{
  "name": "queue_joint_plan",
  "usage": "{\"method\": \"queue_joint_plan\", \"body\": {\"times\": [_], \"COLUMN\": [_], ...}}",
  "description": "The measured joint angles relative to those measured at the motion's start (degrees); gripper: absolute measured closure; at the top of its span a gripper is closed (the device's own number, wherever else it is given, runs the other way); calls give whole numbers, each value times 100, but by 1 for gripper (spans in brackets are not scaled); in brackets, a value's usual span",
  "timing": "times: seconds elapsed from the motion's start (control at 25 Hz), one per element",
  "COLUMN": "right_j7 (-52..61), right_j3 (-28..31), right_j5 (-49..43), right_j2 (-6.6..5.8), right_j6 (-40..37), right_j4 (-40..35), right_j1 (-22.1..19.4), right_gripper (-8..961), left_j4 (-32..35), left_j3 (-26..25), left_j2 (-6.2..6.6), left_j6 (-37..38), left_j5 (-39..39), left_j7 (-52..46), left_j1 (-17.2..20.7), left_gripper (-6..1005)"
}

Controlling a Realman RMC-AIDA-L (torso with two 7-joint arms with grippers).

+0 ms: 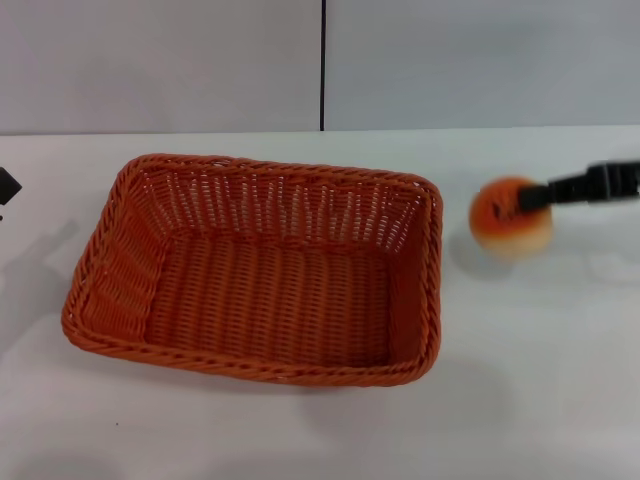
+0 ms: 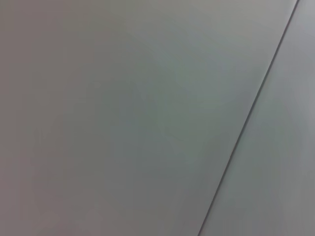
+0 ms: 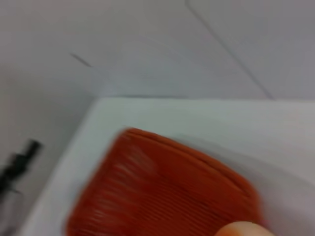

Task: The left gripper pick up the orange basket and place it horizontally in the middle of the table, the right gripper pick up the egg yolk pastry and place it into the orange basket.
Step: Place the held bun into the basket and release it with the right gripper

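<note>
The orange basket (image 1: 255,270) lies flat and empty on the white table (image 1: 520,400), its long side running left to right near the middle. Right of it, just off its right rim, is the egg yolk pastry (image 1: 508,216), round with an orange-brown top. My right gripper (image 1: 535,196) reaches in from the right edge and is shut on it; a shadow lies on the table beneath. The right wrist view shows the basket (image 3: 162,191) blurred and a bit of the pastry (image 3: 241,229). Only a black tip of my left gripper (image 1: 6,186) shows at the far left edge.
A grey wall with a dark vertical seam (image 1: 323,65) stands behind the table's far edge. The left wrist view shows only this wall and seam (image 2: 251,118). Bare tabletop lies in front of the basket and to its right.
</note>
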Motion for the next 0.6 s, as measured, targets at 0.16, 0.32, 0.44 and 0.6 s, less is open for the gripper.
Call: {"method": "queue_joint_plan", "body": {"times": [0.16,0.32,0.44,0.6], "right_j7": [-34,-389,-931,-1540], "right_j3": [-11,-12,-57,-223], "right_j5": [679,903,894,929], "right_j2": [3,17,21,64], "right_j6": [-347,-234,2,465], "right_j4": [-6,353,1053,1734], "right_j1": [264,575,862,1061], "right_gripper": [909,920,920,922], "left_j4": [-143,-235,-326,-496], "left_j3": [-67,-187,-230,-345], "left_j2": [1,3,2,-8], "left_j6": [12,72,141,186], "left_j5": [-2,-8,-17,-31], "left_j7": [36,37,29,126], "left_j1": [16,26,52,72], "left_gripper": [336,336,336,336]}}
